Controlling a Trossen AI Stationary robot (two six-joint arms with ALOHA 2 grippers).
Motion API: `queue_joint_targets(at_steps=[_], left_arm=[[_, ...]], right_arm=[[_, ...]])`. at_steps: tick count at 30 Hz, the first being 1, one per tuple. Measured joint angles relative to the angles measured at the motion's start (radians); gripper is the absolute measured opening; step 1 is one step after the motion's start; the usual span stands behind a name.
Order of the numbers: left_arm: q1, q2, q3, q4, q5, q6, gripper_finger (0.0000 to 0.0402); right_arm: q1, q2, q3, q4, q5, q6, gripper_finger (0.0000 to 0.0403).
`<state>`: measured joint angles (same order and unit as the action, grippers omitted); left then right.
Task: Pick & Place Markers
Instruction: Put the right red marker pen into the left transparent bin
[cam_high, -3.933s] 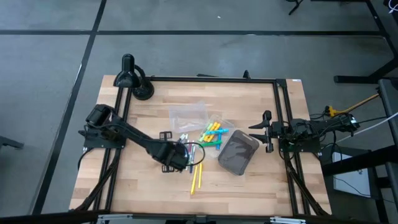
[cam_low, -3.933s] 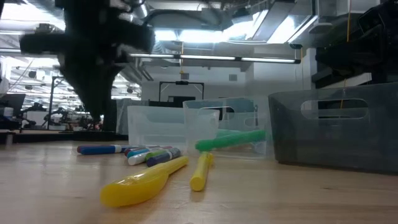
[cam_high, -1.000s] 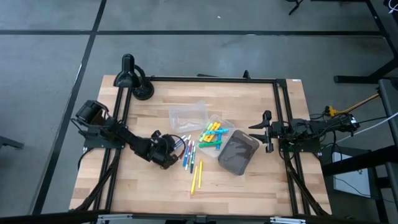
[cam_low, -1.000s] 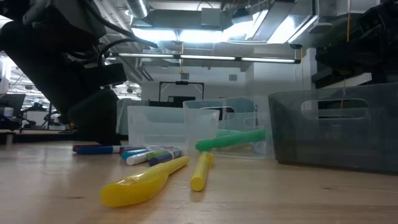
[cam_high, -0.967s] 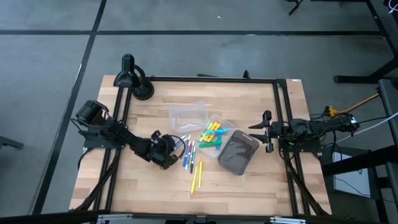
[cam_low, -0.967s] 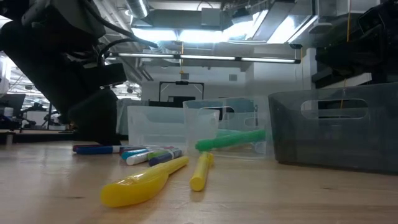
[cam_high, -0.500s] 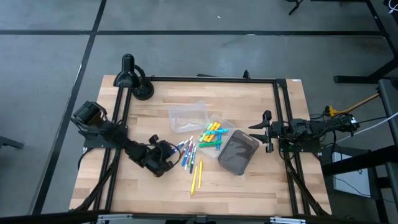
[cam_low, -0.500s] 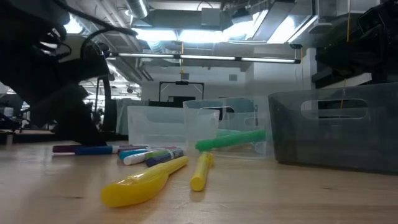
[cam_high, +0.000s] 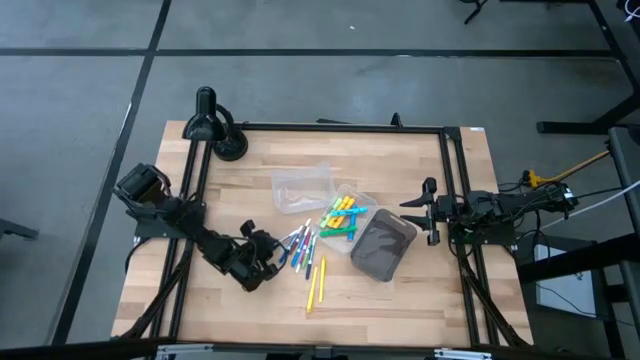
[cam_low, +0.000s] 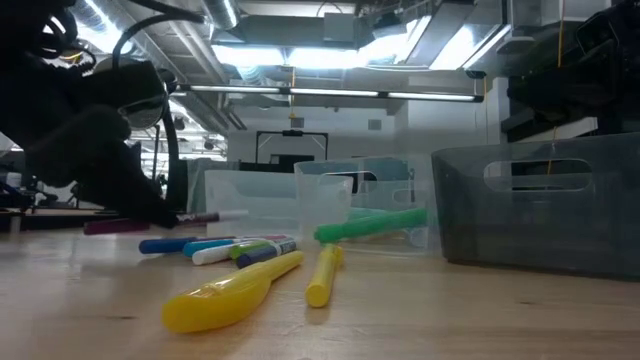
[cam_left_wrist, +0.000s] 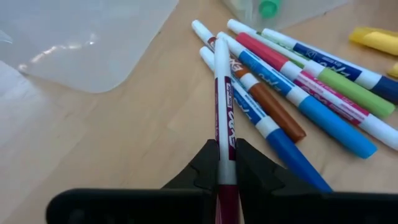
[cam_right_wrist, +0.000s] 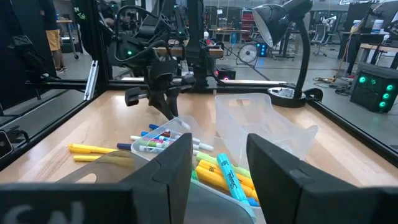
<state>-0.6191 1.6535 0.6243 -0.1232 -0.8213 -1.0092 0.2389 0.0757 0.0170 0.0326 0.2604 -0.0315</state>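
Observation:
My left gripper (cam_left_wrist: 225, 149) is shut on a marker (cam_left_wrist: 222, 93) with a white barrel and a dark red cap. It stands just left of a loose pile of markers (cam_high: 303, 248) lying flat on the wood. More markers (cam_high: 340, 218) lie in a clear tray, and two yellow ones (cam_high: 315, 285) lie nearer the front edge. In the low view the held marker (cam_low: 215, 215) shows above the pile. My right gripper (cam_right_wrist: 217, 180) waits open at the table's right edge (cam_high: 430, 210). My left gripper pinches the marker's barrel (cam_left_wrist: 222, 163) between its two fingers, close to the dark red cap end. The fingers lie along the marker and slant down from the table's near left. The marker's white end (cam_left_wrist: 221, 46) points ahead over the ends of the pile, raised off the wood.
A dark grey bin (cam_high: 383, 245) stands right of the markers, beside the clear tray (cam_high: 352, 200). A second clear tray (cam_high: 302, 187) lies behind the pile. A black desk lamp (cam_high: 210, 125) stands at the far left corner. Bare wood lies near the front edge.
My left gripper has come down beside the pile, turned at the wrist and shut. The dark-red-capped marker is now between its fingers and has risen off the wood. The other markers have shifted slightly.

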Motion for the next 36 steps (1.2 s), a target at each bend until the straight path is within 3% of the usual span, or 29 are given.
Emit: queue_joint_targets(at_steps=[16,36], left_arm=[[-0.002,-0.002,0.136,-0.003,-0.078,0.2,0.0028],[-0.002,-0.003,0.258,-0.004,-0.098,0.385,0.0028]], right_arm=[[0.0,0.0,0.0,0.0,0.0,0.0,0.0152],[0.0,0.0,0.0,0.0,0.0,0.0,0.0152]])
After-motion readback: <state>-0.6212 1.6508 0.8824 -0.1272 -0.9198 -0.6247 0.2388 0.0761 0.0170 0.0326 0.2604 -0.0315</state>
